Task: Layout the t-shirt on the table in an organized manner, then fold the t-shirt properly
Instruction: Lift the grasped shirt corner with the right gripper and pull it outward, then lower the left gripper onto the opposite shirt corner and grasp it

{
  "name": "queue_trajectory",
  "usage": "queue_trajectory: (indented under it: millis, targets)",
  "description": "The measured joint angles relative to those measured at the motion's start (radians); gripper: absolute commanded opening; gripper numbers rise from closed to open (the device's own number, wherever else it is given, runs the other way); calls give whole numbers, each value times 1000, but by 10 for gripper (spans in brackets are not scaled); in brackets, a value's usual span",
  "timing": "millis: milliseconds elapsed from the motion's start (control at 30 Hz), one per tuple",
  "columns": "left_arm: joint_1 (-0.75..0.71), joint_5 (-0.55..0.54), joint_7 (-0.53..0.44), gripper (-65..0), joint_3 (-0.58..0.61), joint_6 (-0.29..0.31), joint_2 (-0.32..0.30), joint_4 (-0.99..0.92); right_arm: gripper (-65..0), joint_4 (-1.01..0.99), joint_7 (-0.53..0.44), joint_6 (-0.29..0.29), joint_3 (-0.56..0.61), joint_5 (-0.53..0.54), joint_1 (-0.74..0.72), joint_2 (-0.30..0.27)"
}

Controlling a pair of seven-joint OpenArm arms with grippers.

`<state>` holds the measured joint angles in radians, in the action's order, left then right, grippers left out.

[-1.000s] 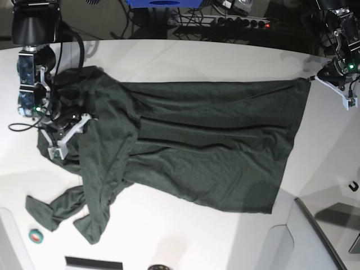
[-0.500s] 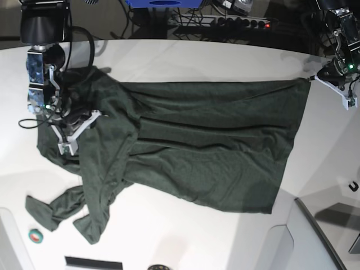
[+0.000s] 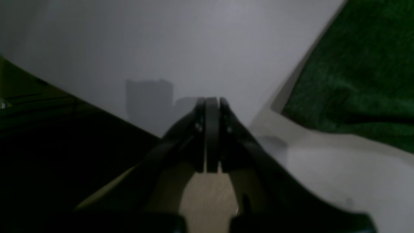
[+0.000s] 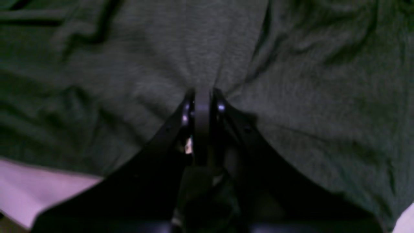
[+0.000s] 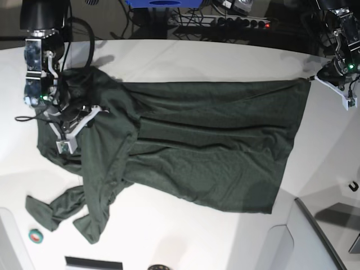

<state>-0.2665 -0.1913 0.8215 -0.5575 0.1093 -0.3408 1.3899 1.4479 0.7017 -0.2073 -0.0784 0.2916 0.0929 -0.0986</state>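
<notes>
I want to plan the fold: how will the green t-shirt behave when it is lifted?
The t-shirt is probably floppy: it lies in soft wrinkles. It likely drapes and sags from one pinch, as folds gather at the right claw. Its bunched sleeves would likely trail.

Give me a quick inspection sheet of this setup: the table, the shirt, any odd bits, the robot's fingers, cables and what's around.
Surface: white table, curved edge, bare around the cloth.
Job's things: dark green t-shirt, body spread but wrinkled; the sleeve end near the right arm is bunched and twisted.
Clutter: small green roll near the front edge; small black hook-shaped item.
Grippers: right gripper with fingers shut, pinching shirt fabric; left gripper with fingers shut, over bare table beside the shirt's corner, not visibly holding it.
Cables: black cable looping at the right arm.
Surroundings: power strip and a blue object behind the table.
</notes>
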Motion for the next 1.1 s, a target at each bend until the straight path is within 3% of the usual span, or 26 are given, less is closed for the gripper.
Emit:
queue_trajectory:
  millis: [300,500,933,1033,1100]
  targets:
    - [0,0,0,-650,3,0,0,0,-636,255,96,-13,0,-3,146,16]
    - [1,0,1,-650,3,0,0,3,-638,283,171,-163,1,8,219,47]
    - [29,11,3,-650,38,-4,-1,5,-627,285,168,-179,-13,-5,313,-9]
    - [63,-18,-3,-650,89,2,13,9,-635,267,95,-179,-55,8,272,3]
    - [97,4,2,-650,112,-4,58,12,-635,237,60,-179,-109,10,254,1]
